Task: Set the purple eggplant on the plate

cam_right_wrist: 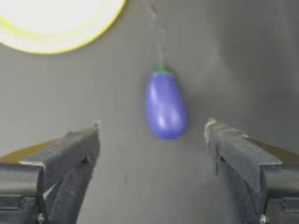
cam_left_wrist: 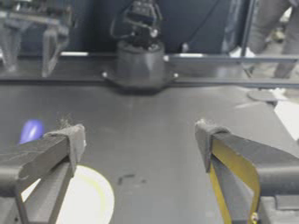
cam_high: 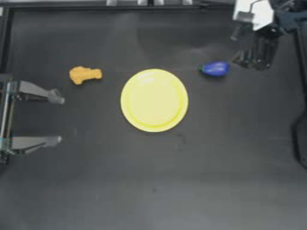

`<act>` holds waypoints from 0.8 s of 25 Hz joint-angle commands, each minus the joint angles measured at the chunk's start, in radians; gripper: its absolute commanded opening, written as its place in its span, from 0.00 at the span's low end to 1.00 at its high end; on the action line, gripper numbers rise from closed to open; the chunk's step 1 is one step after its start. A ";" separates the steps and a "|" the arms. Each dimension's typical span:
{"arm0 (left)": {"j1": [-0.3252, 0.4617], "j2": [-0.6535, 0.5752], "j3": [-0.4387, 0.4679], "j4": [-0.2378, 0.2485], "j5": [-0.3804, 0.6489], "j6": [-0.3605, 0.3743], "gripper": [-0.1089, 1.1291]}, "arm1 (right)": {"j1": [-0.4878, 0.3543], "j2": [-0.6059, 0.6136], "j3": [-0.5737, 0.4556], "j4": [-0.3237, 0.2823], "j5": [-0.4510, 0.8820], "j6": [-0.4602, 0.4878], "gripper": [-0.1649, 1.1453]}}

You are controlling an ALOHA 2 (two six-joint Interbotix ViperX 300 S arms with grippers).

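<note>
While apart, purple eggplant [cam_right_wrist: 165, 106] fronts right end effector [cam_right_wrist: 152, 131].

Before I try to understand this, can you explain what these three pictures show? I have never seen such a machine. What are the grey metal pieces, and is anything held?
This is a robot with two arms at a dark table. One picture looks straight down from above; the other two come from small cameras on each arm's wrist, looking along its claw.

From above, the left gripper waits at the left edge, open and empty. The right gripper is at the upper right, also open; the grey pieces in its wrist picture are its own two fingers.

On the table lie a yellow plate in the middle, a purple eggplant toy to its right, and an orange piece to its left.

Nothing is held. The eggplant lies just ahead of the right gripper, not yet touched.
</note>
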 commanded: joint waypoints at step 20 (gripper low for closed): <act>0.026 0.034 -0.012 -0.002 -0.003 0.000 0.92 | 0.023 0.279 -0.043 -0.021 -0.089 -0.017 0.89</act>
